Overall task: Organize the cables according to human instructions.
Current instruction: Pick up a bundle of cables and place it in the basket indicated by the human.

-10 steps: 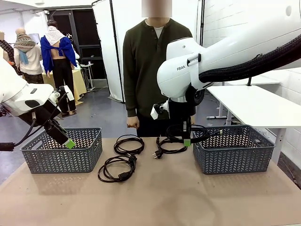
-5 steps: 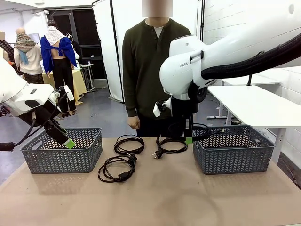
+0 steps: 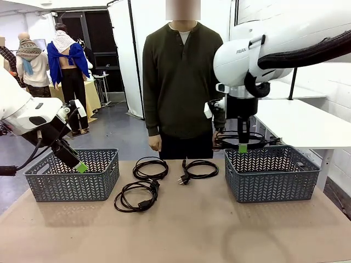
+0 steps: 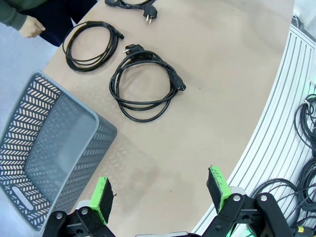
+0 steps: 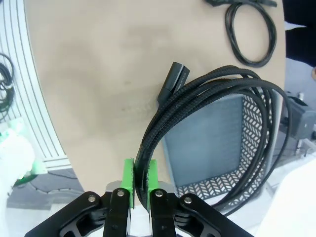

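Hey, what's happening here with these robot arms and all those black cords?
The robot is sorting coiled black cables into baskets while a person stands across the table. Its right claw is shut on one cable, holding it above the right basket. The left claw hangs open by the left basket, holding nothing. Three more cables lie on the table between the baskets.

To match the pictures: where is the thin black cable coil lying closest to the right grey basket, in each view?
Front view: the thin black cable coil lies just left of the right grey plastic basket.
Left wrist view: its pinned plug and a bit of cord sit at the top edge.
Right wrist view: the coil is at the top, right of centre.
Shared landmark: the brown table top.
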### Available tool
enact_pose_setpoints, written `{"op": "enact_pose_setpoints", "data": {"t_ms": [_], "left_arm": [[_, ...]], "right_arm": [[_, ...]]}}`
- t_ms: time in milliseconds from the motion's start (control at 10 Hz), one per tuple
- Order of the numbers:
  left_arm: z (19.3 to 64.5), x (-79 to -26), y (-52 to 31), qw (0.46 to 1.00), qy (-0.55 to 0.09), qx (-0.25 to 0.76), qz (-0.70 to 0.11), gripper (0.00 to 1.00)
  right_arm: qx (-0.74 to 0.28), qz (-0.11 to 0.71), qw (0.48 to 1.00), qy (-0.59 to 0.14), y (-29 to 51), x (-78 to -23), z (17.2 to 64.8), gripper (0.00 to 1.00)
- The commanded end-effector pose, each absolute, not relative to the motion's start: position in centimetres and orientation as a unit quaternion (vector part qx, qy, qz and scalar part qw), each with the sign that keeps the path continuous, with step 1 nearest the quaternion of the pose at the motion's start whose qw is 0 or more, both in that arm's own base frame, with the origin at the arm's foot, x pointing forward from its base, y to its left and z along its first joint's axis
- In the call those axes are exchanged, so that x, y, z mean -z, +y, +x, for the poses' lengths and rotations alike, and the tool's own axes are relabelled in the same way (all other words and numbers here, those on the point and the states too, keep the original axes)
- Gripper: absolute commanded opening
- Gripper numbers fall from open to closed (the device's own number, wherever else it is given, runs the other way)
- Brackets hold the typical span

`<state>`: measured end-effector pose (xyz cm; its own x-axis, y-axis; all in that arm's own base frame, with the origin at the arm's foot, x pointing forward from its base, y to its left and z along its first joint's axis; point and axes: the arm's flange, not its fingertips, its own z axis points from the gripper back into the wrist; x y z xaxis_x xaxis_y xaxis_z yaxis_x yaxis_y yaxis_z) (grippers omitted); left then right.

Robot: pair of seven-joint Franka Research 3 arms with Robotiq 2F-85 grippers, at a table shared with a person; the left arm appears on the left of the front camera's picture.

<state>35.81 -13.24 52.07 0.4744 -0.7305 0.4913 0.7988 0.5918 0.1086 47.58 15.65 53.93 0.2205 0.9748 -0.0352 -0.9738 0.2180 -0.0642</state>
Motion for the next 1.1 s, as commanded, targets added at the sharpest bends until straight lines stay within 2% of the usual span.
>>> {"op": "enact_pose_setpoints", "data": {"t_ms": [0, 1000], "left_arm": [[36.0, -52.0, -13.2, 0.855, -0.257, 0.446, -0.065, 1.0], [36.0, -52.0, -13.2, 0.855, -0.257, 0.446, -0.065, 1.0]], "right_arm": [[-0.649, -0.021, 0.76, -0.005, 13.3, -54.0, 47.9, 0.0], [-0.675, -0.057, 0.736, -0.009, 5.0, -49.4, 53.4, 0.0]]}}
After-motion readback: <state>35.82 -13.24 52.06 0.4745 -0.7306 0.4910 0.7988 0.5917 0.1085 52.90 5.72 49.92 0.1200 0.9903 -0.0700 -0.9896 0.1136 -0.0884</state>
